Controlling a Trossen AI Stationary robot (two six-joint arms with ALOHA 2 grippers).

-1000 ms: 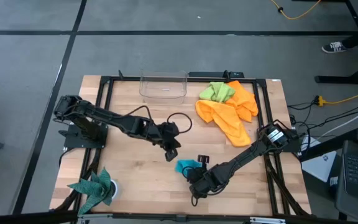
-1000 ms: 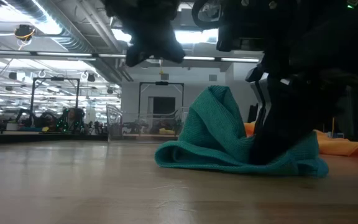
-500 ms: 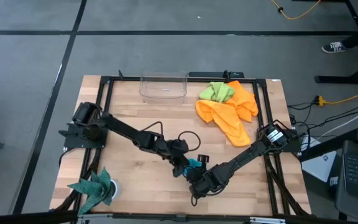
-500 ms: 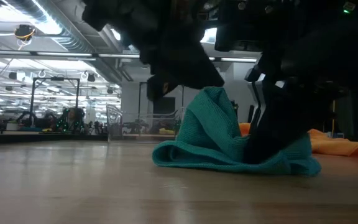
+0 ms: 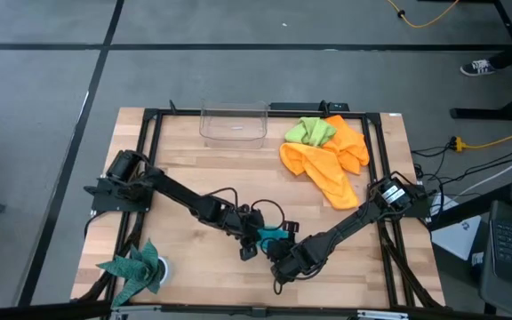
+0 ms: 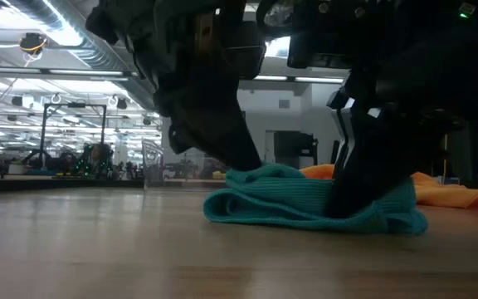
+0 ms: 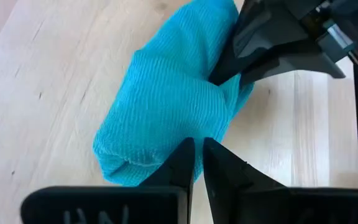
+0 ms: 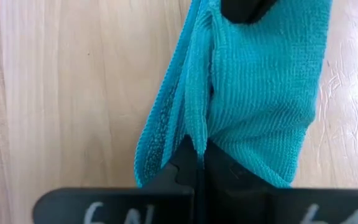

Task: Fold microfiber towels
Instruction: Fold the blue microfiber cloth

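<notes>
A soft turquoise-blue microfiber towel (image 5: 275, 235) lies bunched in a low, rumpled heap on the light wooden table (image 5: 194, 204), close to the table's front edge and about in the middle of it.

The left gripper (image 7: 197, 163) is down at this blue towel, on the side nearer the clear plastic bin (image 5: 234, 124). Its jaws are almost closed and touch the blue towel.

The right gripper (image 8: 198, 163) is at the blue towel too, on the side toward the table's front edge. Its jaws are closed tight on a thin fold of the blue towel. The two grippers are close together with the blue towel between them. In the low view both dark arms come down onto the heap, which rests flat on the table.

Two bright orange microfiber towels (image 5: 327, 164) lie in a loose pile well away from the blue towel, just beside the clear plastic bin. A lime-green microfiber towel (image 5: 311, 131) lies on top of the orange pile, at the end nearest the bin.

A dark teal-green plant with spiky leaves (image 5: 133, 267) sits well away from the blue towel, at the front corner of the table on the left arm's side.
</notes>
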